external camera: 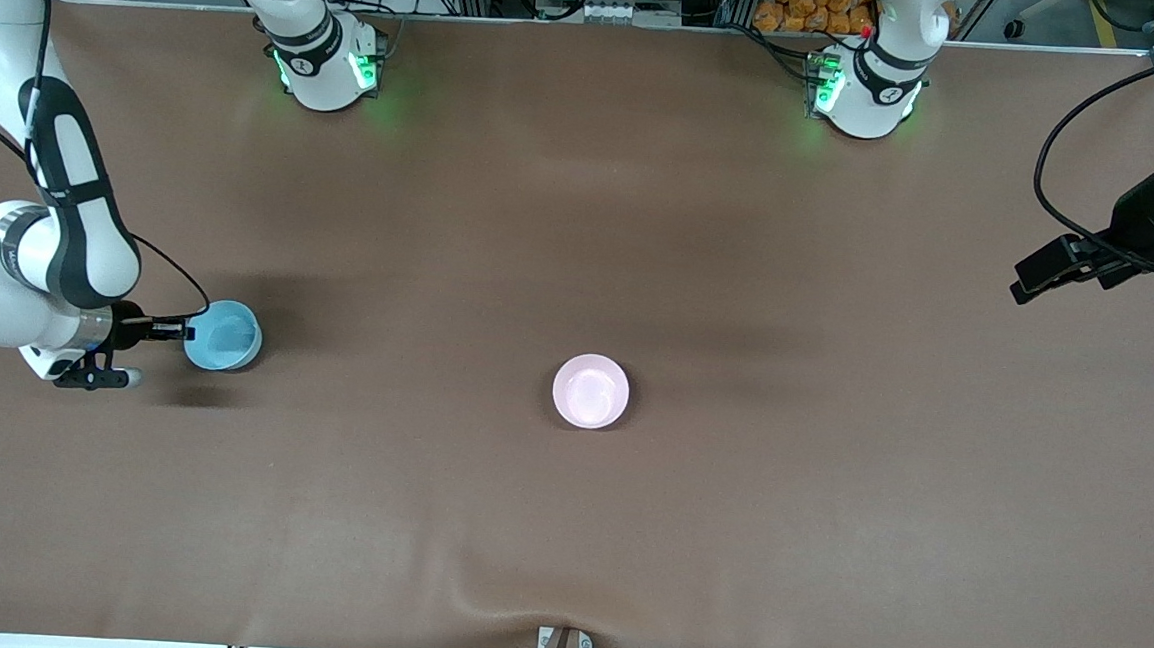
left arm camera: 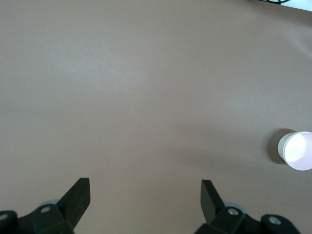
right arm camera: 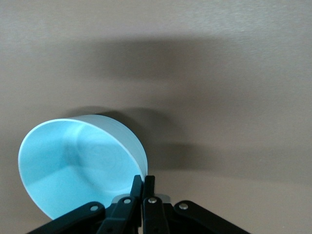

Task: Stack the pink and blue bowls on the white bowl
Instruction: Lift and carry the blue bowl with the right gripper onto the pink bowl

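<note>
brown table (external camera: 584,214), two bowls (external camera: 590,392)

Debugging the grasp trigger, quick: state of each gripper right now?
Left gripper: open, empty, waiting over bare table at its own end.
Right gripper: shut on the rim of the blue bowl.

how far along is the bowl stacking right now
Done: the pink bowl appears to sit in a white bowl mid-table. In hand: right end effector shut on the blue bowl rim. Left: carrying blue onto pink. Left end effector waits, open.
</note>
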Tool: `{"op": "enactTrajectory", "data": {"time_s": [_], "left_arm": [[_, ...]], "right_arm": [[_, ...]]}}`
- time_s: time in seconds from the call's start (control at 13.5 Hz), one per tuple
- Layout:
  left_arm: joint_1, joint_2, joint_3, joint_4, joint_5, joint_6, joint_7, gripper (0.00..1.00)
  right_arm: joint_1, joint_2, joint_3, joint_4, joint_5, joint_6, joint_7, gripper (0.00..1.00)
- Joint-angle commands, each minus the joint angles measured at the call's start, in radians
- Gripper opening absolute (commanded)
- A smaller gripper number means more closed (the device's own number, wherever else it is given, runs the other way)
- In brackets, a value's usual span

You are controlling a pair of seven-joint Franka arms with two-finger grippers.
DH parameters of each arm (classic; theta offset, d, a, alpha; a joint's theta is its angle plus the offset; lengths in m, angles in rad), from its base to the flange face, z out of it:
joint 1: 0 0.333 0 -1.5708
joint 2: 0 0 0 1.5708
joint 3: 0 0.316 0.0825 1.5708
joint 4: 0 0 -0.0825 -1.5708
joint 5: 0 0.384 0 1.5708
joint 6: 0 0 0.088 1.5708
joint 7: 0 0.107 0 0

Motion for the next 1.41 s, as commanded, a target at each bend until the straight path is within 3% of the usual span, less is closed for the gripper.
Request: {"op": "enactTrajectory", "data": {"time_s": [0.0, 0.15, 0.37, 0.74, 0.96, 1.11, 1.33], "left_arm": [[0.005, 0.003, -0.006, 0.016, 0.018, -0.01, 0.008, 1.0], [0.004, 0.003, -0.006, 0.016, 0.018, -0.01, 0.007, 1.0], [0.005, 0.002, -0.006, 0.016, 0.018, -0.01, 0.005, 1.0], [0.005, 0.0, -0.006, 0.014, 0.018, -0.01, 0.004, 1.0], [0.007, -0.001, -0.006, 0.013, 0.018, -0.01, 0.005, 1.0], [0.007, -0.001, -0.004, 0.013, 0.018, -0.01, 0.005, 1.0], [0.005, -0.001, -0.004, 0.013, 0.018, -0.01, 0.005, 1.0]], "right_arm": [[0.011, -0.056, 0.025, 0.066, 0.099, -0.176, 0.032, 0.0], [0.061, -0.087, 0.028, 0.109, 0.124, -0.253, 0.15, 0.0], [0.194, -0.15, 0.032, 0.111, 0.136, -0.257, 0.443, 0.0], [0.457, -0.147, 0.028, 0.148, 0.36, -0.134, 0.889, 0.0], [0.572, -0.055, 0.029, 0.22, 0.377, -0.027, 1.136, 0.0], [0.69, 0.05, 0.022, 0.347, 0.356, -0.007, 1.338, 0.0], [0.762, 0.175, 0.022, 0.474, 0.306, 0.038, 1.526, 0.0]]}}
